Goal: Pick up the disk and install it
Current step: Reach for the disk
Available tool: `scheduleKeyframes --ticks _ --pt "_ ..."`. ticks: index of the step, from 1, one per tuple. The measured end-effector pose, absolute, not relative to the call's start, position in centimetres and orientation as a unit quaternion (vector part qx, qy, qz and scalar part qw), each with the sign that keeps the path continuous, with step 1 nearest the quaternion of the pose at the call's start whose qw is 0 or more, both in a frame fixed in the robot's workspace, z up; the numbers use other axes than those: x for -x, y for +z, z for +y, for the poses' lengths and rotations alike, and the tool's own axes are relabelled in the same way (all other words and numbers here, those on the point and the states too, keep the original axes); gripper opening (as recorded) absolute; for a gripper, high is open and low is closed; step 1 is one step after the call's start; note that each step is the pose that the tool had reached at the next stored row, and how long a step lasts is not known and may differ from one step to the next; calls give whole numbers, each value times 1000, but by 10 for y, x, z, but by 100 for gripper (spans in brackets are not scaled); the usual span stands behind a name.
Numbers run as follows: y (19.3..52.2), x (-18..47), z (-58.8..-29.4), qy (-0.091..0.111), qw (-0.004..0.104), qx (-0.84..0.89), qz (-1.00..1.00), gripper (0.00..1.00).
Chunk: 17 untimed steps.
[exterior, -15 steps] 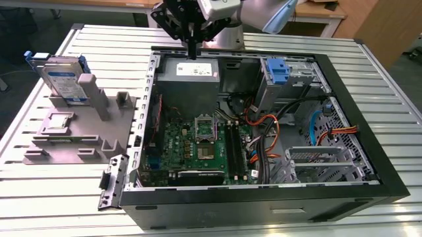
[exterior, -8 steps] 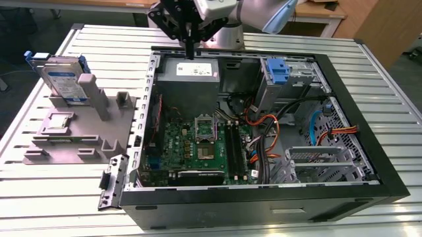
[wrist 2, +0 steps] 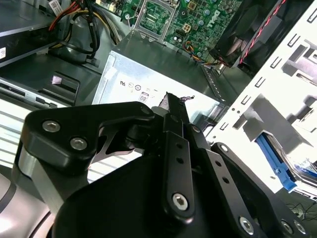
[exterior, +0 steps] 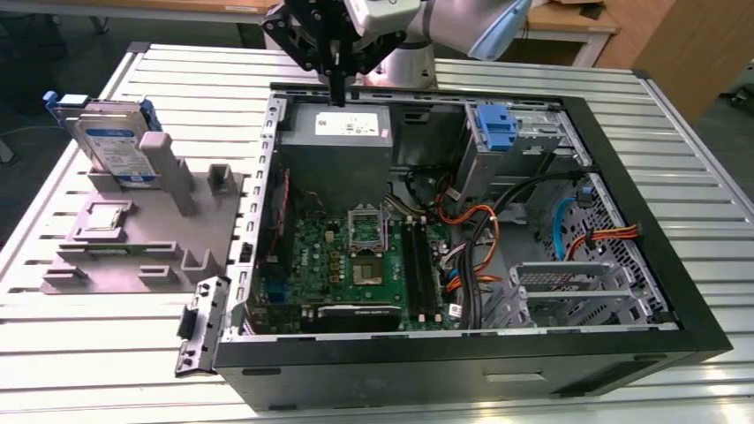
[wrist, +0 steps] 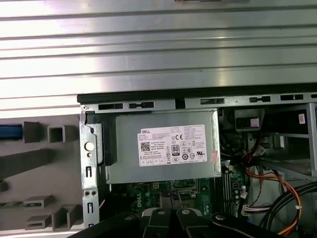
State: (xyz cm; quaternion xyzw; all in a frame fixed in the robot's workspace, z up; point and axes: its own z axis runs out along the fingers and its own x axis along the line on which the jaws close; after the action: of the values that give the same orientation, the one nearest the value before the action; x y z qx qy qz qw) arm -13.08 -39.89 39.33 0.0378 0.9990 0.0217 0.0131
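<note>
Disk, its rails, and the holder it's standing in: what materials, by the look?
Disk: silver-grey body with a dull sheen, likely metal, plus a white-and-blue label.
Rails: saturated blue, matte, likely moulded plastic.
Holder: uniform matte grey with blocky posts, probably plastic; painted metal not excluded.

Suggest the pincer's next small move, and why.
Probably travel toward the exterior view's left. The black pincer hangs shut and empty over the grey metal power-supply box, while the silver-grey rectangular disk in blue plastic rails stands upright in the grey plastic holder outside the black computer case.
</note>
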Motion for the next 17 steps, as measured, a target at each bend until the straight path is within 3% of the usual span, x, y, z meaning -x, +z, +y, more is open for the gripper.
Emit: scheduleKeyframes --ticks 17 --pt "393 147 -399 22 13 -38 999 10"
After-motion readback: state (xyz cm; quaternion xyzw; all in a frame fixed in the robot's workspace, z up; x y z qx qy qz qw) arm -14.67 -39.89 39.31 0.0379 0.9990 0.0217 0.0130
